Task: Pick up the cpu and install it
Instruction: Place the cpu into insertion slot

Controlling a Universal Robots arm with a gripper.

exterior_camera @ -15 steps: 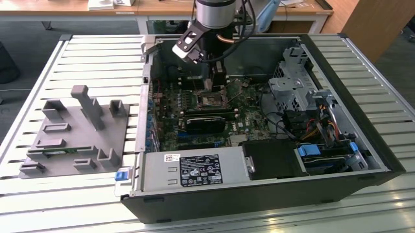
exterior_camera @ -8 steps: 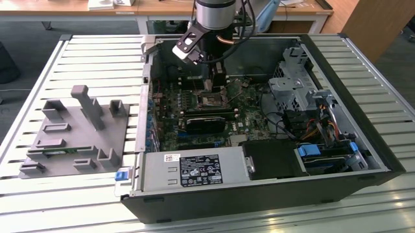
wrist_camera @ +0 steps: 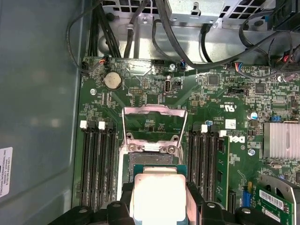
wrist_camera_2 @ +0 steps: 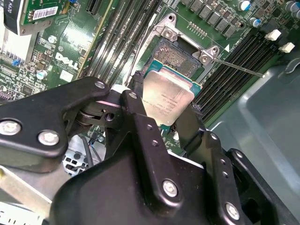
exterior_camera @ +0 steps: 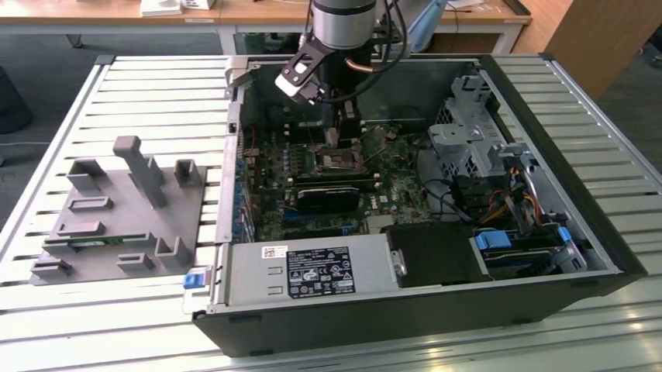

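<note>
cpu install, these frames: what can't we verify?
- cpu underside and contacts: face away in both wrist views.
- Height of the cpu above the socket: not readable in either wrist view; too small in the exterior view, with the jaws around it.
- Part of the socket: covered by the cpu in both wrist views.
- One cpu edge: cut off by the picture edge in the first wrist view.

PC case (exterior_camera: 610, 263) lies open on the slatted tabletop (exterior_camera: 155, 93). Parts fixture (exterior_camera: 114, 225) sits on the tabletop at the exterior view's left, apart from the case. Inside: motherboard (exterior_camera: 393, 182) on case floor, PSU (exterior_camera: 310, 271) along near edge, drive cage (exterior_camera: 466, 132) at the exterior view's right. CPU socket (wrist_camera: 152, 161) mid-board, w/ RAM slots (wrist_camera: 98, 164) either side. cpu (wrist_camera_2: 166, 96) is between the gripper (wrist_camera_2: 164, 110) fingers, just above the socket.
</note>
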